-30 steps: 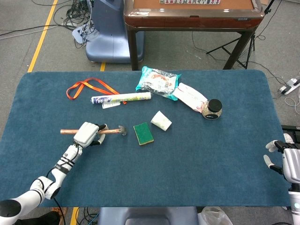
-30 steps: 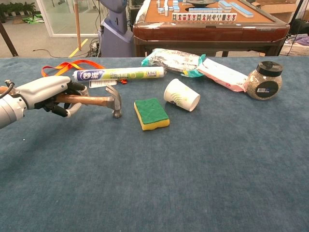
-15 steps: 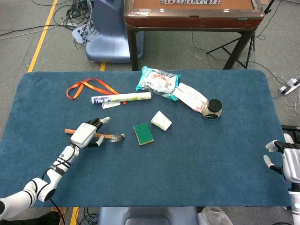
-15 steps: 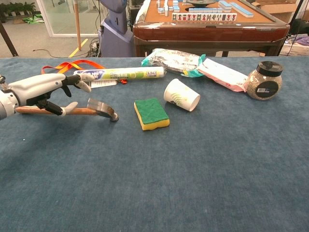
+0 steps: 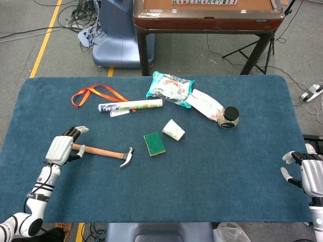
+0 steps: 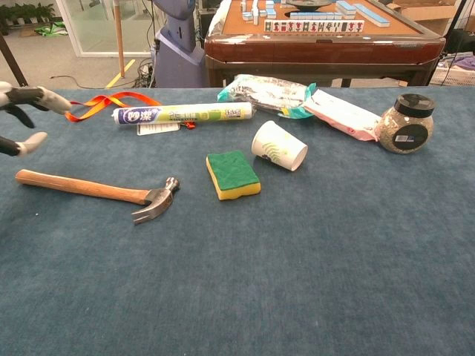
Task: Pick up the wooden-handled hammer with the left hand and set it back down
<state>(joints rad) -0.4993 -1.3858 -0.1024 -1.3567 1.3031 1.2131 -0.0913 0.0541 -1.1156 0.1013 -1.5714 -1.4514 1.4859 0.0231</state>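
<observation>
The wooden-handled hammer [image 5: 103, 152] [image 6: 96, 190] lies flat on the blue table, metal head toward the sponge, handle end pointing left. My left hand [image 5: 62, 147] [image 6: 21, 117] hovers at the handle's butt end with fingers spread, holding nothing; in the chest view only its fingertips show at the left edge, apart from the handle. At the table's right front corner my right hand [image 5: 304, 176] stays with fingers apart and nothing in it; the chest view does not show it.
A green-and-yellow sponge [image 5: 154, 143] [image 6: 233, 174] and a tipped paper cup [image 5: 173, 129] [image 6: 279, 146] lie right of the hammer. Behind are a tube [image 5: 130, 106], an orange lanyard [image 5: 96, 94], snack bags [image 5: 170, 88] and a black-lidded jar [image 5: 229, 117].
My left hand let go of the hammer and drew back to the left. The hammer now rests flat on the table with its head turned down toward the front.
</observation>
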